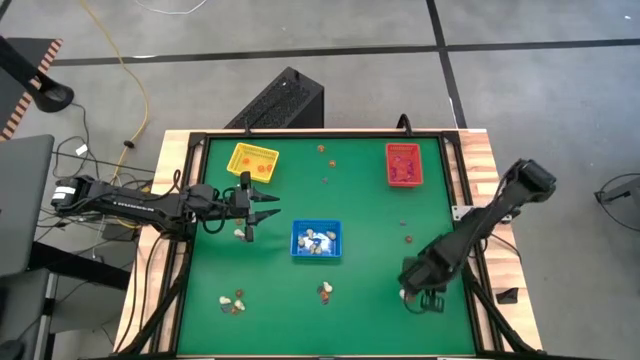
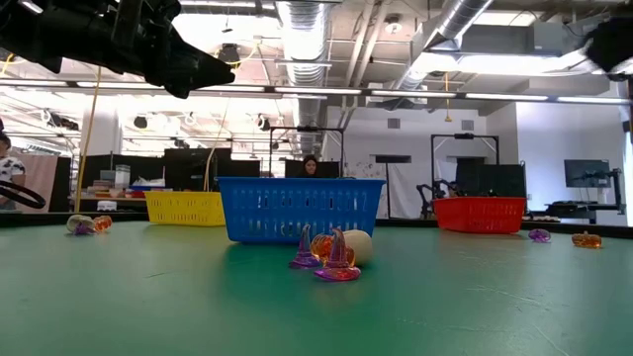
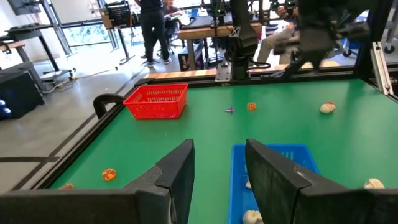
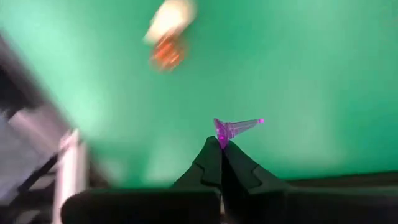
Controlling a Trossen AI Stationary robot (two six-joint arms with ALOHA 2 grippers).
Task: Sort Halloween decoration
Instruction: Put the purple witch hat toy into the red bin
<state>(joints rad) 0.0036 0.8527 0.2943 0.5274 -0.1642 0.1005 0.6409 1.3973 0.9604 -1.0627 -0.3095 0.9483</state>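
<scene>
My right gripper [image 4: 221,148] is shut on a small purple cone-shaped Halloween decoration [image 4: 237,127] above the table's near right part [image 1: 425,298]. Below it, a whitish and an orange trinket [image 4: 166,38] lie on the green mat. My left gripper [image 3: 221,163] hovers open and level just left of the blue tray [image 1: 316,240], which holds several trinkets. More trinkets lie in small clusters on the mat [image 1: 232,302] [image 1: 325,292]. The low view shows purple and orange ones [image 2: 331,259] in front of the blue tray [image 2: 300,208]. My right gripper pinches the purple cone by its wide end [image 4: 221,137] between the very ends of its two fingers. The fingers point steeply down. The cone sticks out sideways from the fingertips, its point [image 4: 260,121] free, lifted clear of the mat.
A yellow tray [image 1: 252,161] stands at the far left and a red tray [image 1: 403,165] at the far right. Single trinkets lie between them [image 1: 325,180] and right of centre [image 1: 406,238]. A black frame [image 1: 455,180] edges the mat. People stand beyond the table [image 3: 152,25].
</scene>
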